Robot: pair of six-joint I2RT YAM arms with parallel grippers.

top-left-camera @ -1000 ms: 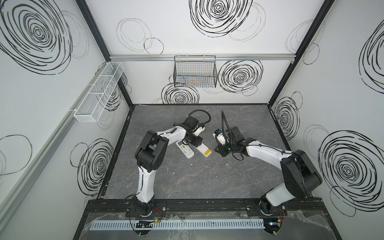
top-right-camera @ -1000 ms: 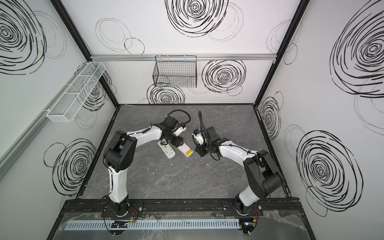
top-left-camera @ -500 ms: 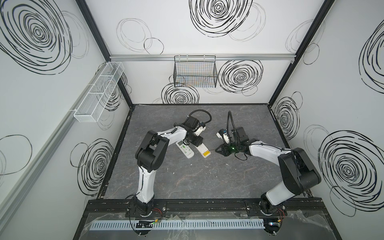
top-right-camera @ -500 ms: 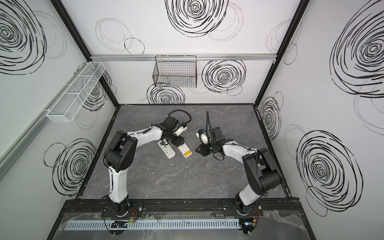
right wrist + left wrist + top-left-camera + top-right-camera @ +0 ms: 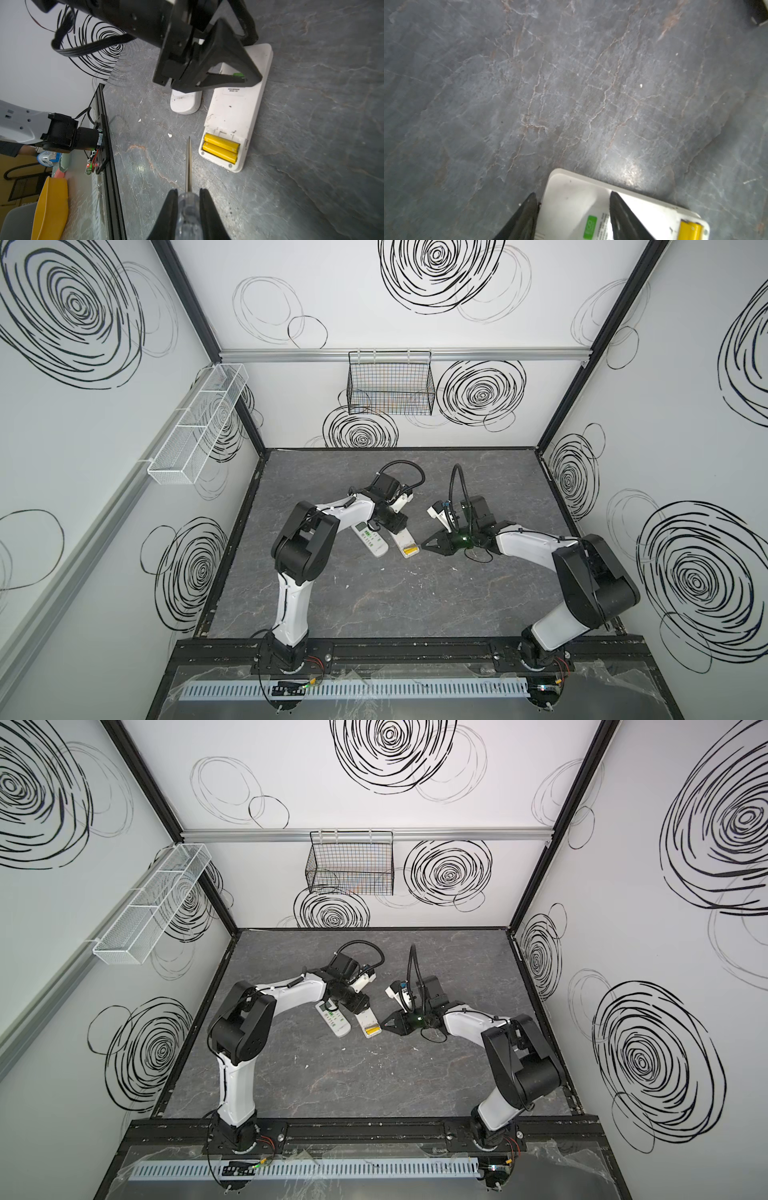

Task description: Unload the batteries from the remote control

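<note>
Still 2 yellow batteries point(image 5: 220, 147) in remote point(image 5: 234, 112).

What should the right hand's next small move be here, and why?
Probably ease the screwdriver tip over to the yellow batteries. They lie uncovered in the remote, the left hand pins it, and the tip is just short of them.

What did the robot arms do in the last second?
The right pincer, shut on the screwdriver, swung and turned to aim its tip at the yellow batteries in the open remote. The left pincer stayed clamped on that remote. The second remote didn't move.
</note>
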